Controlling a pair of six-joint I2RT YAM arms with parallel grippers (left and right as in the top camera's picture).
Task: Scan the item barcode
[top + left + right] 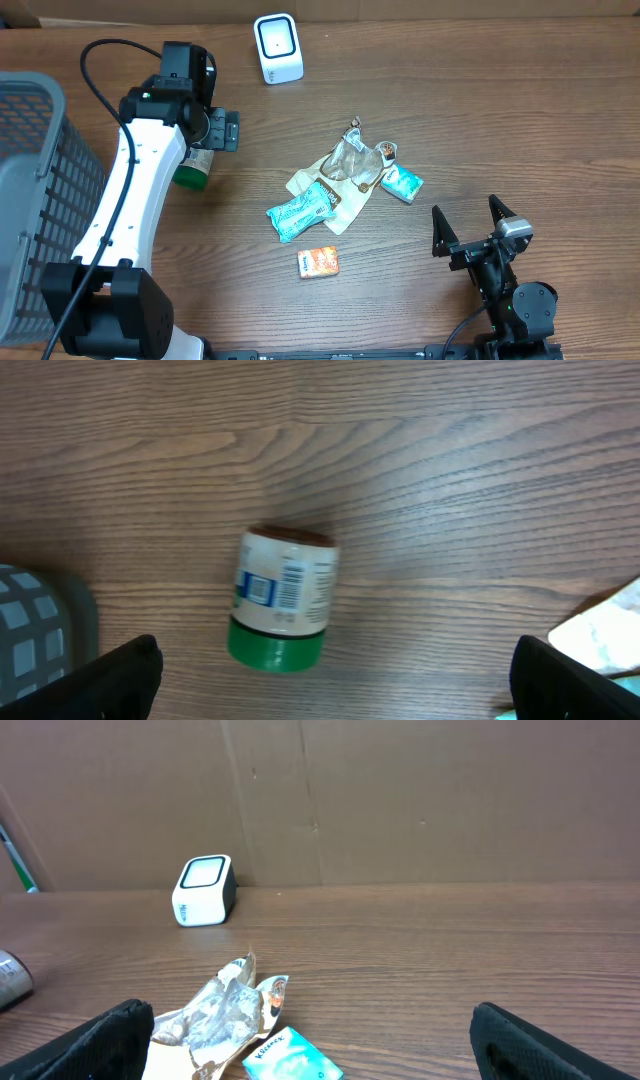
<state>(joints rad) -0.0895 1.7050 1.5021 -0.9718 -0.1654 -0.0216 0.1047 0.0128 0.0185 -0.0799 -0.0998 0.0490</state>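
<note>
The white-labelled jar with green lid (283,600) lies on its side on the wooden desk (520,110) at the left, beneath the spread left claw (335,678), untouched; the right claw (465,212) gapes too

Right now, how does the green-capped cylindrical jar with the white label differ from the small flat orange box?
The green-capped jar is a cylinder lying on its side; the orange box is a flat rectangle lying on a broad face. The jar's label shows a barcode facing up; none can be made out on the box. Both rest on the wooden table, ungripped.
</note>
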